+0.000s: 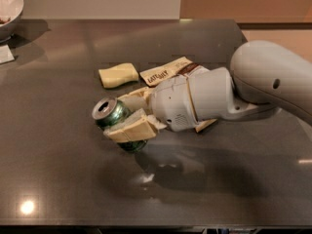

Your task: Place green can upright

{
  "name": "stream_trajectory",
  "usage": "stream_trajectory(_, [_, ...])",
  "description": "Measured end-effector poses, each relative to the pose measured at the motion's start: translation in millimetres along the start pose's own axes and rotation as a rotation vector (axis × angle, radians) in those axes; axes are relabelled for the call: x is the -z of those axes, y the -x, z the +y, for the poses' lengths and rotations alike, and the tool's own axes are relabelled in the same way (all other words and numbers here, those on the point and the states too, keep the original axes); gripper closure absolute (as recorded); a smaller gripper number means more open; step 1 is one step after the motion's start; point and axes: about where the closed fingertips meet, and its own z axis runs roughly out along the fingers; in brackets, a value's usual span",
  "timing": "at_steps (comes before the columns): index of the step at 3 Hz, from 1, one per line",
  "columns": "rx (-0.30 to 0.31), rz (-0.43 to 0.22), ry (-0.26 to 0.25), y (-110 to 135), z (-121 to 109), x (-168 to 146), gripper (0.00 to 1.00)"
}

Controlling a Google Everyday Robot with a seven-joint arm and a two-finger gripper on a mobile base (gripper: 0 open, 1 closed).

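The green can (111,113) is held tilted above the dark table (58,179) near its middle, with its silver top facing up and left. My gripper (118,116) is shut on the green can. One cream finger (132,129) lies across the can's front and the other finger (136,96) sits behind it. My white wrist and arm (195,101) reach in from the right, low over the table. The can's middle is hidden behind the front finger.
A brown snack bag (165,73) lies behind the wrist, partly covered by it. A pale yellow block (118,75) lies just behind the can. A white bowl (7,9) and a white card (5,54) stand at the far left.
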Motion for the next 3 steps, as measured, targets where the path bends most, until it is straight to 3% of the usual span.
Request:
stream_trajectory(1, [-0.035, -0.094, -0.023, -8.8, -4.2, 3.5, 1.00])
stream_trajectory(3, [-0.068, -0.286, 0.001, -17.1, -8.0, 10.0, 1.00])
